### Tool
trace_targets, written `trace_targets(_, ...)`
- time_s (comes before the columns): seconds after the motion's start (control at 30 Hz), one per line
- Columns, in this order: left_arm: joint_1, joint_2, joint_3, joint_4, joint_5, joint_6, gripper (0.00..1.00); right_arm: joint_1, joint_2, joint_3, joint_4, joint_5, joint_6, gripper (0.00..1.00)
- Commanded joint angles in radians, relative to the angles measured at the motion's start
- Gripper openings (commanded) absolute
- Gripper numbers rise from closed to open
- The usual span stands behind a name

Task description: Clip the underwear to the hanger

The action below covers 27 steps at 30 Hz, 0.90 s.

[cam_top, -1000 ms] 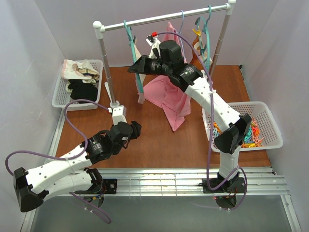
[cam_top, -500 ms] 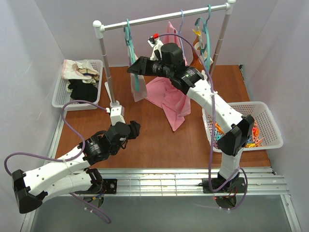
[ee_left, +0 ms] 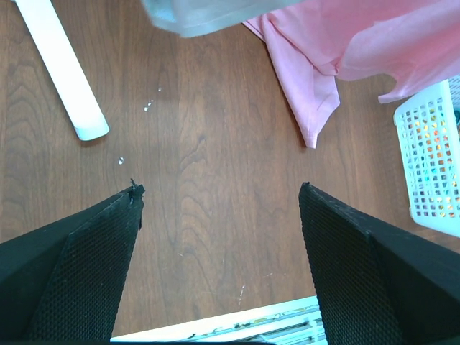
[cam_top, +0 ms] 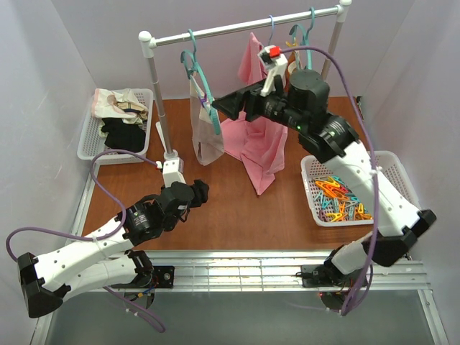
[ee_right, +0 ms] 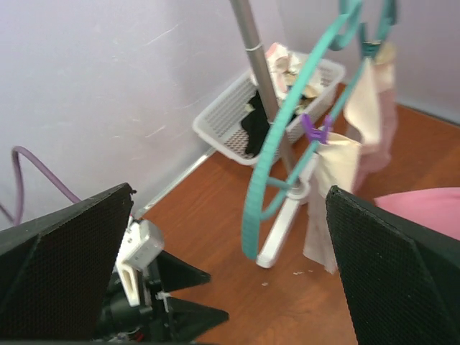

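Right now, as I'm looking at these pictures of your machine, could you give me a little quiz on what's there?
1. True or false: the left hand is holding a garment.
2. What colour is the clip pinning the underwear to the teal hanger? A yellow, B purple, C black.
3. Fill the gap: the white basket of coloured pegs sits on the robot's ____ side.

Key: 1 false, it is open above bare wood. 2 B. 3 right.
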Motion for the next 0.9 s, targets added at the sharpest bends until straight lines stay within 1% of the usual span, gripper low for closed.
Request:
trace_targets(0.0,0.001,-0.014,0.036,-0.036,-0.048,-0.012,0.8,-0.002,-0.112,-0.118,-0.052,0.176,-0.152,0.99)
trace_targets(0.03,0.001,-0.014,0.039,-0.047,-0.053,-0.013,0.8,-0.007,-0.163,-0.155,-0.062,0.205,-0.166,0.99)
trace_targets(0.07,0.001,-0.017,0.042,-0.05,-0.057,-0.013,0.8,-0.019,-0.194,-0.193,-0.067,0.269,-0.179,0.99)
trace_targets(0.1,0.001,-0.017,0.045,-0.056,-0.062,-0.015,0.81,-0.031,-0.257,-0.274,-0.066,0.291,-0.179,0.99)
trace_targets(0.13,0.001,-0.018,0.048,-0.066,-0.068,-0.016,0.81,-0.045,-0.289,-0.316,-0.066,0.311,-0.177,0.99)
trace_targets(0.17,0.001,-0.021,0.048,-0.073,-0.073,-0.016,0.81,-0.083,-0.322,-0.351,-0.064,0.347,-0.171,0.99)
trace_targets(0.2,0.001,-0.026,0.051,-0.079,-0.079,-0.018,0.81,-0.105,-0.384,-0.394,-0.064,0.358,-0.166,0.99)
trace_targets(0.23,0.001,-0.029,0.054,-0.092,-0.084,-0.022,0.81,-0.128,-0.412,-0.454,-0.064,0.361,-0.168,0.99)
trace_targets(0.27,0.0,-0.032,0.056,-0.1,-0.087,-0.024,0.81,-0.172,-0.438,-0.486,-0.067,0.361,-0.169,0.99)
trace_targets(0.33,0.0,-0.038,0.06,-0.128,-0.102,-0.035,0.82,-0.215,-0.498,-0.552,-0.079,0.368,-0.182,0.98)
trace_targets(0.47,0.0,-0.047,0.071,-0.163,-0.12,-0.044,0.82,-0.346,-0.547,-0.621,-0.112,0.362,-0.211,0.99)
trace_targets(0.6,0.0,-0.043,0.086,-0.209,-0.143,-0.058,0.82,-0.461,-0.564,-0.658,-0.118,0.322,-0.248,0.99)
trace_targets(0.63,0.0,-0.038,0.091,-0.22,-0.146,-0.067,0.82,-0.508,-0.566,-0.663,-0.119,0.293,-0.251,0.99)
trace_targets(0.73,0.0,-0.037,0.103,-0.228,-0.148,-0.075,0.82,-0.58,-0.566,-0.669,-0.121,0.24,-0.258,0.99)
trace_targets(0.87,0.0,-0.023,0.103,-0.241,-0.137,-0.078,0.82,-0.628,-0.571,-0.66,-0.13,0.222,-0.262,0.99)
